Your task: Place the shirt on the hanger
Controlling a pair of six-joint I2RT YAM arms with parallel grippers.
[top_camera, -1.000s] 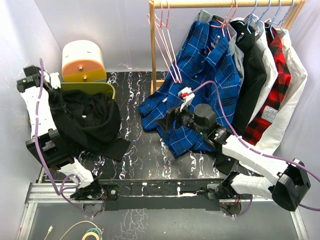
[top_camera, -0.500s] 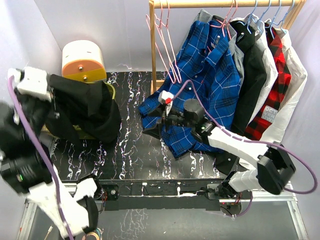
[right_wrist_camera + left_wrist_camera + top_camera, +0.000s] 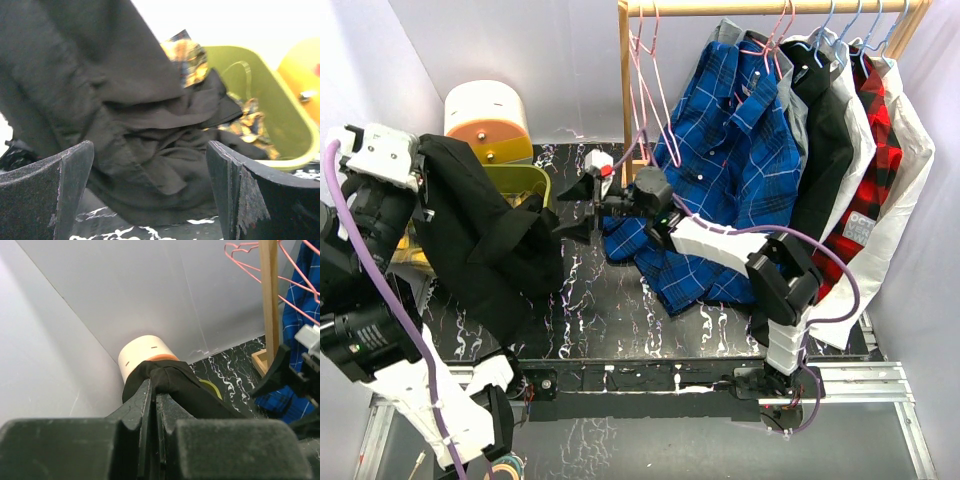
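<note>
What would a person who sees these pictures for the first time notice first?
Most striking is the black shirt, hanging at the left from the shut left hand. The open right hand reaches toward it from the middle of the table, jaws wide apart. Behind, on the right, a wooden rail carries empty pink wire hangers and a row of shirts, a blue plaid shirt first.

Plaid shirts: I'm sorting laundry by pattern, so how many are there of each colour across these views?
Blue plaid shirt: 1
Red plaid shirt: 1
Yellow plaid shirt: 1
Total: 3
</note>
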